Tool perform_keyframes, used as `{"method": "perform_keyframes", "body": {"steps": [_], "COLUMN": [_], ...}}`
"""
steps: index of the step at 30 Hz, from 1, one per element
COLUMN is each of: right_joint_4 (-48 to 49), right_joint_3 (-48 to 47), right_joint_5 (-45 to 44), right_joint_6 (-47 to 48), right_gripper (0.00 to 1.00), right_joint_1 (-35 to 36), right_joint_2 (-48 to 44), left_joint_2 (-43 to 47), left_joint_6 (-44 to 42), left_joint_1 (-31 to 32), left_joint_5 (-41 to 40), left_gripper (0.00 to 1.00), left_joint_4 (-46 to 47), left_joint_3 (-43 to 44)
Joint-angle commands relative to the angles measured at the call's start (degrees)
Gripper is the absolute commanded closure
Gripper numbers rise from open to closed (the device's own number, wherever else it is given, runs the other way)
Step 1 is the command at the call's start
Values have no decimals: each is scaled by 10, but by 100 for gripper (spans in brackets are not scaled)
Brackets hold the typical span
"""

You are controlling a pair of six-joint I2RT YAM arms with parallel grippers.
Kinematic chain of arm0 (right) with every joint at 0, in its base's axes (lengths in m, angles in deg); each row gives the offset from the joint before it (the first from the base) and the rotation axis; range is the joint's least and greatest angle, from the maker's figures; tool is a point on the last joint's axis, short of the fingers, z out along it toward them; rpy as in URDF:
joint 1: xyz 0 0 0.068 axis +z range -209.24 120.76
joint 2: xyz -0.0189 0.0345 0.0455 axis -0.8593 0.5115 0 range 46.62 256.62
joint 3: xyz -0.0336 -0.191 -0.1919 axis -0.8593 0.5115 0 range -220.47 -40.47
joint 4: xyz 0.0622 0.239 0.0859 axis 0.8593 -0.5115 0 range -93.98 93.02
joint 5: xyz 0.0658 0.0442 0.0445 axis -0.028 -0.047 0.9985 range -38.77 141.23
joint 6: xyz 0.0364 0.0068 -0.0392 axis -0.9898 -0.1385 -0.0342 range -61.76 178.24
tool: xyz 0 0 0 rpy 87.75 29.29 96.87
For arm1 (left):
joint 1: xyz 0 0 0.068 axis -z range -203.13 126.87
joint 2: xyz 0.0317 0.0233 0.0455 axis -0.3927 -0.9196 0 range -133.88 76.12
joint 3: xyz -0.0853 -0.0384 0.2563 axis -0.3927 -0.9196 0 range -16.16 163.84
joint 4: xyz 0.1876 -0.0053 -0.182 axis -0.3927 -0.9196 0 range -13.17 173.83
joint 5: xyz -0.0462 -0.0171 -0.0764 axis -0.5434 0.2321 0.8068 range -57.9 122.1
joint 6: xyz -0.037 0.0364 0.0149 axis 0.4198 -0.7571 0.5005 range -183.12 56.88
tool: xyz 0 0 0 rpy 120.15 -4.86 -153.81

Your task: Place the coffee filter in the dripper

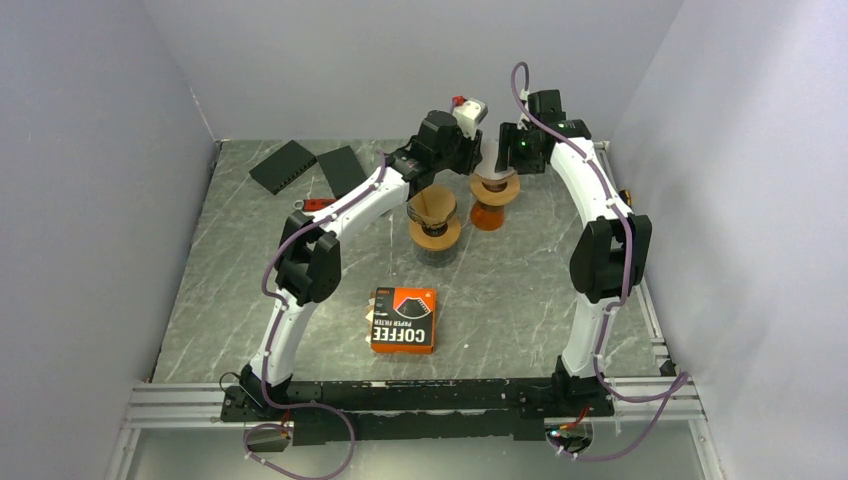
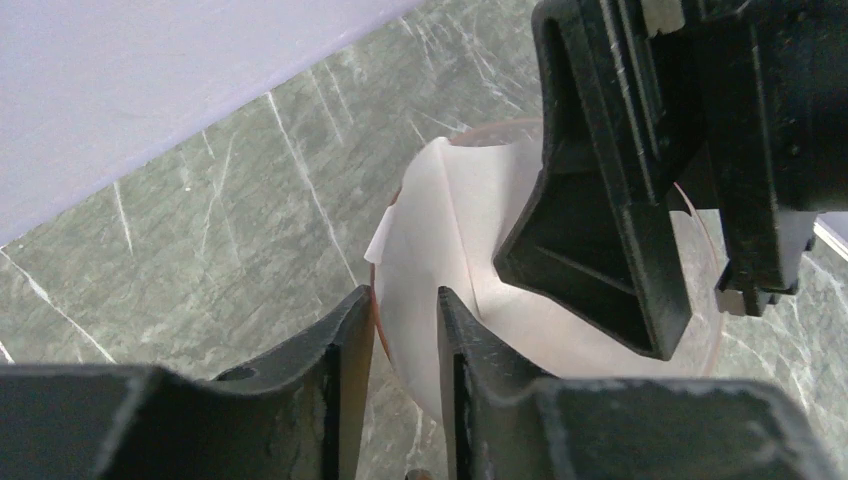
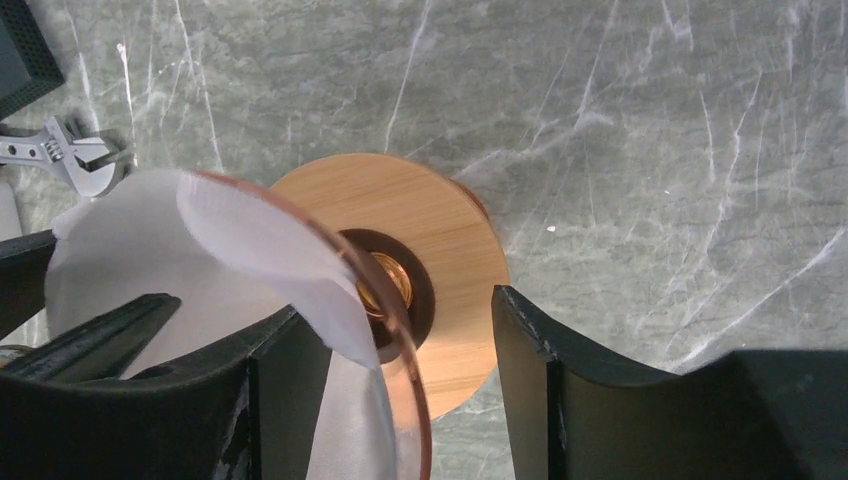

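Observation:
The dripper (image 1: 493,192) is clear orange with a wooden collar (image 3: 430,220) and stands at the back centre of the table. The white coffee filter (image 2: 450,210) lines its cone and stands up above the rim on one side (image 3: 130,240). My left gripper (image 2: 403,295) is closing over the dripper's near wall, one finger outside the rim and one inside against the paper. My right gripper (image 3: 394,305) is open and straddles the opposite wall. Its left finger (image 3: 270,390) is inside on the paper, and its other finger stands well clear outside.
A second dripper with a brown filter (image 1: 434,215) stands just left of this one, under my left arm. A coffee filter box (image 1: 403,320) lies in the near middle. Two black pads (image 1: 283,165) and a wrench (image 3: 70,150) lie at the back left.

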State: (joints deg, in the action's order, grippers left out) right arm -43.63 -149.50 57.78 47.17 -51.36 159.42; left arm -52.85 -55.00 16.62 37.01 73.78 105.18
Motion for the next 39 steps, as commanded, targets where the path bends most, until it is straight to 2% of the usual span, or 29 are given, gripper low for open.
{"method": "perform_keyframes", "body": {"steps": [1, 5, 10, 17, 22, 27, 32, 36, 39], "right_joint_4": [19, 22, 22, 25, 18, 12, 11, 9, 12], "right_joint_3": [-27, -26, -28, -22, -24, -22, -18, -20, -21], "right_joint_5": [9, 10, 3, -10, -29, -43, -47, -44, -35], "right_joint_6": [-1, 1, 2, 7, 11, 14, 15, 14, 12], "right_gripper": [35, 28, 22, 19, 27, 47, 62, 63, 56], "right_joint_1": [-4, -4, -4, -2, 2, 3, 3, 3, 3], "right_joint_2": [11, 14, 16, 19, 29, 31, 30, 31, 28], "left_joint_2": [7, 8, 9, 8, 9, 7, 6, 7, 7], "left_joint_6": [-3, -3, 0, 3, 3, 2, 3, 5, 5], "left_joint_1": [2, 2, 2, 2, 2, 2, 2, 2, 2], "left_joint_5": [14, 13, 15, 23, 19, 11, 9, 12, 15], "left_gripper": [69, 83, 92, 92, 93, 94, 94, 91, 88], "left_joint_4": [26, 27, 31, 34, 34, 31, 29, 32, 35], "left_joint_3": [21, 20, 18, 17, 16, 18, 19, 17, 16]}}
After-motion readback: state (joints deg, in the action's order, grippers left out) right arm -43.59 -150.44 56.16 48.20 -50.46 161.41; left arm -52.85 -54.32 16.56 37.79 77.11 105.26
